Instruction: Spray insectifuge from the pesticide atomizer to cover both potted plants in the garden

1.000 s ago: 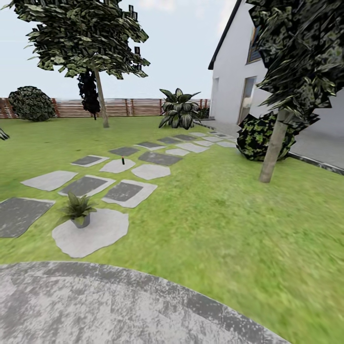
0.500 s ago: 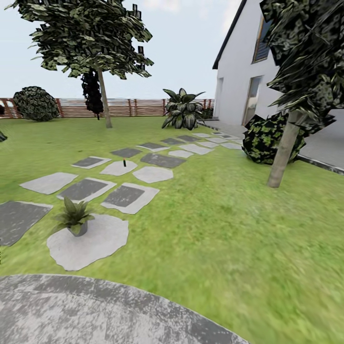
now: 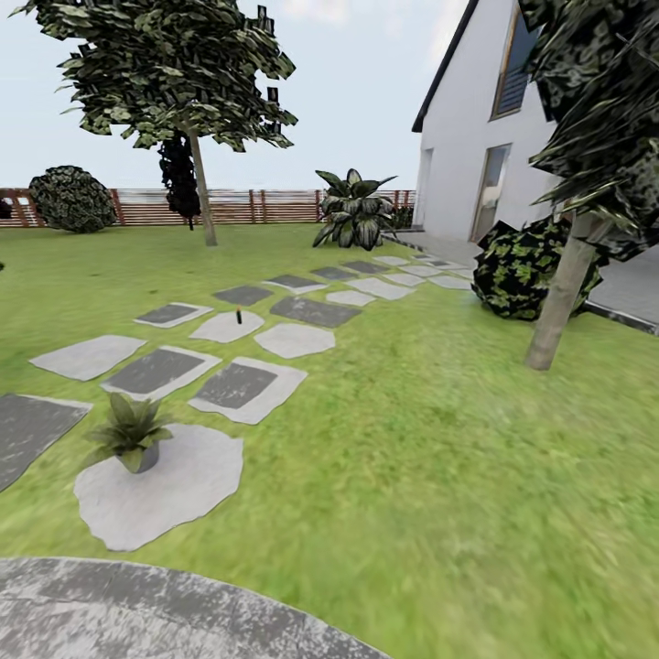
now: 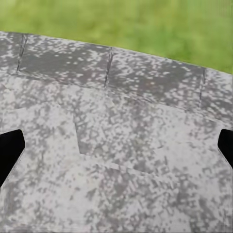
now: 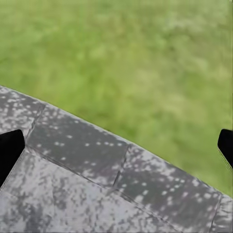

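Observation:
The pesticide atomizer is a tiny dark upright bottle on a pale stepping stone mid-lawn, too far off to show detail. One potted plant, a small green rosette in a grey pot, stands on a big pale stone at the near left. The other potted plant is out of view. My left gripper hangs open over the grey patio paving, its black fingertips far apart. My right gripper is open too, over the patio's edge where it meets grass.
Stepping stones run from the near left toward the white house. A tree trunk and a dark bush stand at the right. A large speckled leafy plant, another tree and the slatted fence lie behind. The round patio is at my feet.
The whole view has shifted: the camera has moved forward. The patio takes up less of the bottom, and the potted plant and stones sit lower and nearer. Nothing in the scene itself moved.

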Controlling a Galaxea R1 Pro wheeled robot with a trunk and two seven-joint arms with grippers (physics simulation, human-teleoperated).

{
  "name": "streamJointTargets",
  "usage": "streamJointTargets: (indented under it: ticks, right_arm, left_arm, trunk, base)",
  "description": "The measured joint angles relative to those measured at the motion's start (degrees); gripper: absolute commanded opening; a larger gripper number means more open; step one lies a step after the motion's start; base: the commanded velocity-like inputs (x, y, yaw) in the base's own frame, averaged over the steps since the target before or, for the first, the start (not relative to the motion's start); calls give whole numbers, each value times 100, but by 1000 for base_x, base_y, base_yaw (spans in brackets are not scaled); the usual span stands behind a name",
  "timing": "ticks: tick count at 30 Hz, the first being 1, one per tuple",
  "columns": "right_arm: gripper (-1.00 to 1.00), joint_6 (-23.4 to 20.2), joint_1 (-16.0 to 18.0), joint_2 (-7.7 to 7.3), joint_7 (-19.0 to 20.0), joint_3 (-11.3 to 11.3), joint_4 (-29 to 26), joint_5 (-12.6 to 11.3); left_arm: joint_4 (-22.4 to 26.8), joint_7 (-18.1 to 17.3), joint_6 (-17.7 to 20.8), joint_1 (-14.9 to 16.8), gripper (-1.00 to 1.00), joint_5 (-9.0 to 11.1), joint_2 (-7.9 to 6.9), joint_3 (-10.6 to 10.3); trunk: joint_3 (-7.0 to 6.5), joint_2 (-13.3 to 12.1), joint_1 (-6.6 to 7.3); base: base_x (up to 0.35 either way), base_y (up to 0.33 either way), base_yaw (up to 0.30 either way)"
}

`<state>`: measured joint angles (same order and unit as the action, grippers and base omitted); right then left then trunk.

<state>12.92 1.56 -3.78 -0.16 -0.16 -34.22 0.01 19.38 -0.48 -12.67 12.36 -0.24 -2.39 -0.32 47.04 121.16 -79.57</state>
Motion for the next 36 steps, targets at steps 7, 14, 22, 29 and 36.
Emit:
streamJointTargets:
  ticks: [7,14,22,29,36]
  right_arm:
    - [100,0,0,0,0,0,0,-1]
    - [100,0,0,-1,0,0,0,-1]
    - [100,0,0,-1,0,0,0,-1]
    - [100,0,0,0,0,0,7,-1]
    - [100,0,0,0,0,0,9,0]
  left_arm:
    - [0,0,0,0,100,0,-1,0]
    - [0,0,0,0,100,0,0,0]
    - [-1,0,0,0,100,0,-5,3]
    - [-8,0,2,0,100,0,-6,5]
    - [-49,0,-2,0,100,-6,-6,2]
  trunk:
    - [0,0,0]
    - [0,0,0]
    - [0,0,0]
    - [0,0,0]
    - [0,0,0]
  base:
    - [340,0,0]
    - [340,0,0]
    - [340,0,0]
    - [340,0,0]
    - [340,0,0]
